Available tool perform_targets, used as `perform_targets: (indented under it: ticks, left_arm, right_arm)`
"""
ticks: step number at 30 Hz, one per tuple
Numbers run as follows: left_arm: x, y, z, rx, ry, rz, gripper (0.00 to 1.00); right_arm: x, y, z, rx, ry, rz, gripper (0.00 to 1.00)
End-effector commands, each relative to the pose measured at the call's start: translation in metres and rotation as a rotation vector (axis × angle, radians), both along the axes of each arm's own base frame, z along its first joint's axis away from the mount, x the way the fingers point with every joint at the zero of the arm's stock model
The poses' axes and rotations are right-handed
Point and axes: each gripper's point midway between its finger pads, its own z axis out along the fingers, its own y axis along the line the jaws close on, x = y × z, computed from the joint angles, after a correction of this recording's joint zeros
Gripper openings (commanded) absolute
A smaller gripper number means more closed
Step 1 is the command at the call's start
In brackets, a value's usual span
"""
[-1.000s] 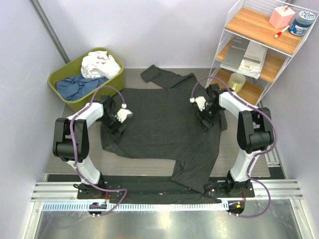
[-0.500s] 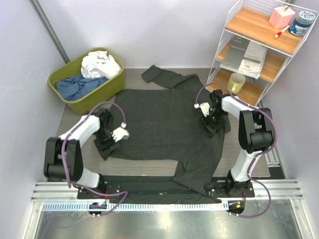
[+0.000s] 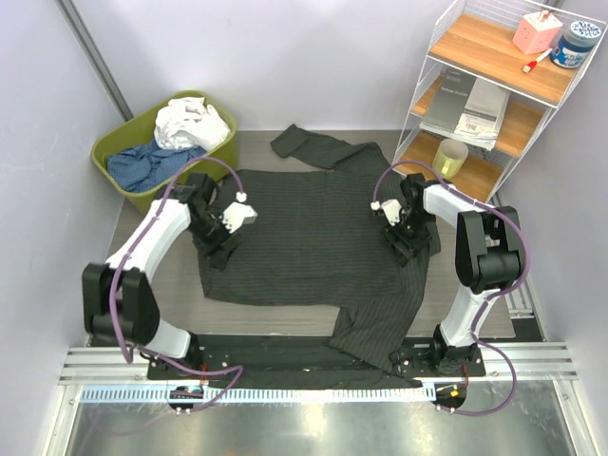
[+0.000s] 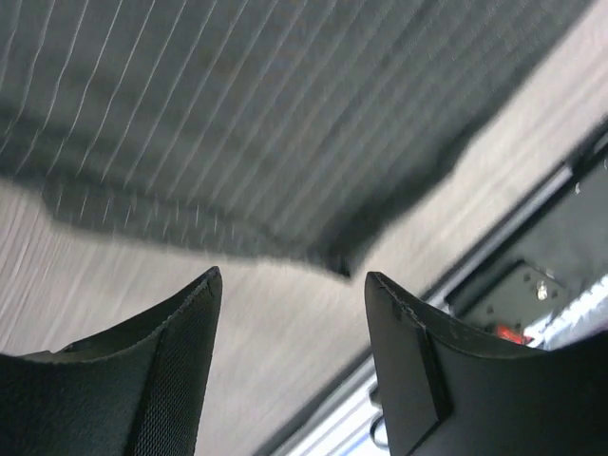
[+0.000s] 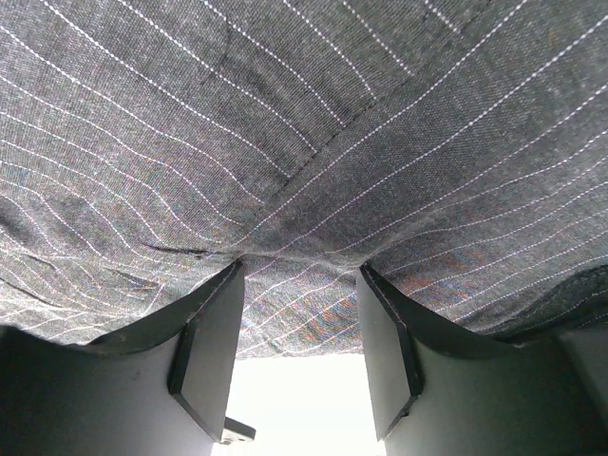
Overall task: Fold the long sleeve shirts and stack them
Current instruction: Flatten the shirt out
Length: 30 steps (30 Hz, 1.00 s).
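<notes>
Left tool (image 4: 290,277) spread, empty, over striped shirt (image 3: 313,233) edge at 9 o'clock. Right tool (image 5: 299,268) spread, tips pressing the shirt at 3 o'clock.

R gripper (image 5: 299,270) w/ fingers spread, tips against pinstriped grey shirt (image 5: 313,114); cloth creased btwn them, ends just below tips in view.

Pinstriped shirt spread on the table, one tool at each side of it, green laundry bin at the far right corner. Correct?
No: the top external view shows the green laundry bin at the far left corner; the wire shelf stands at the right. The rest holds: pinstriped shirt spread on the table, left tool and right tool at its sides.
</notes>
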Motion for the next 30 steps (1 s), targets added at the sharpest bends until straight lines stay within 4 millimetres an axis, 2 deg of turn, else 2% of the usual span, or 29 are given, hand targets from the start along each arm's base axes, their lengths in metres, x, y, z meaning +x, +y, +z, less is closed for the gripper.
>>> perform_targets:
  ticks: [1, 2, 4, 5, 7, 10, 14, 15, 17, 18, 19, 20, 21, 22, 24, 25, 27, 30]
  left_arm:
    - [0.001, -0.017, -0.036, 0.002, 0.083, 0.031, 0.61]
    - [-0.013, -0.011, -0.049, 0.032, 0.122, -0.011, 0.6]
    - [-0.027, 0.001, -0.061, 0.091, 0.153, -0.052, 0.58]
    - [-0.042, 0.008, -0.07, 0.114, 0.171, -0.081, 0.58]
    - [-0.054, 0.019, -0.075, 0.162, 0.172, -0.106, 0.57]
    - [-0.08, 0.035, -0.072, 0.211, 0.202, -0.159, 0.57]
    - [-0.1, 0.043, -0.039, 0.217, 0.219, -0.26, 0.56]
    - [-0.095, 0.043, -0.032, 0.212, 0.191, -0.257, 0.58]
    - [-0.07, 0.026, -0.011, 0.138, 0.106, -0.215, 0.59]
    - [-0.059, 0.018, -0.008, 0.109, 0.101, -0.19, 0.61]
    - [-0.03, 0.008, 0.004, 0.08, 0.019, -0.108, 0.62]
    - [-0.017, 0.002, 0.005, 0.061, 0.002, -0.061, 0.63]
    - [-0.003, -0.004, -0.003, 0.054, 0.027, -0.033, 0.63]
    - [0.018, -0.011, 0.0, 0.034, -0.015, 0.011, 0.63]
    - [0.037, -0.016, -0.008, 0.027, -0.025, 0.046, 0.62]
    - [0.046, -0.018, -0.019, 0.028, -0.016, 0.05, 0.62]
    - [0.046, -0.019, -0.031, 0.051, 0.001, 0.028, 0.61]
    - [0.019, -0.013, -0.054, 0.097, 0.065, -0.037, 0.6]
  right_arm:
    - [-0.006, -0.002, 0.006, -0.006, 0.018, 0.023, 0.56]
    - [-0.008, -0.003, 0.007, -0.01, 0.021, 0.041, 0.56]
    - [-0.017, -0.008, 0.003, -0.027, 0.038, 0.057, 0.56]
    - [-0.018, -0.011, 0.005, -0.042, 0.022, 0.077, 0.56]
    - [-0.032, -0.017, 0.001, -0.058, 0.042, 0.093, 0.56]
    - [-0.049, -0.018, 0.004, -0.062, 0.057, 0.125, 0.56]
    - [-0.071, -0.012, 0.024, -0.045, 0.072, 0.199, 0.56]
    - [-0.066, -0.012, 0.033, -0.041, 0.043, 0.206, 0.56]
    - [-0.062, -0.012, 0.041, -0.04, 0.029, 0.209, 0.56]
    - [-0.048, -0.01, 0.049, -0.034, -0.01, 0.2, 0.56]
    - [-0.042, -0.007, 0.051, -0.021, -0.016, 0.18, 0.57]
    - [-0.034, -0.004, 0.052, -0.012, -0.03, 0.166, 0.57]
    - [-0.022, -0.001, 0.058, -0.004, -0.054, 0.152, 0.57]
    - [-0.02, 0.003, 0.051, 0.01, -0.025, 0.131, 0.56]
    - [-0.011, 0.006, 0.05, 0.02, -0.026, 0.121, 0.56]
    - [-0.009, 0.007, 0.045, 0.024, -0.019, 0.116, 0.56]
    - [-0.007, 0.005, 0.04, 0.007, -0.011, 0.113, 0.56]
    - [-0.011, 0.0, 0.03, -0.014, 0.01, 0.115, 0.56]
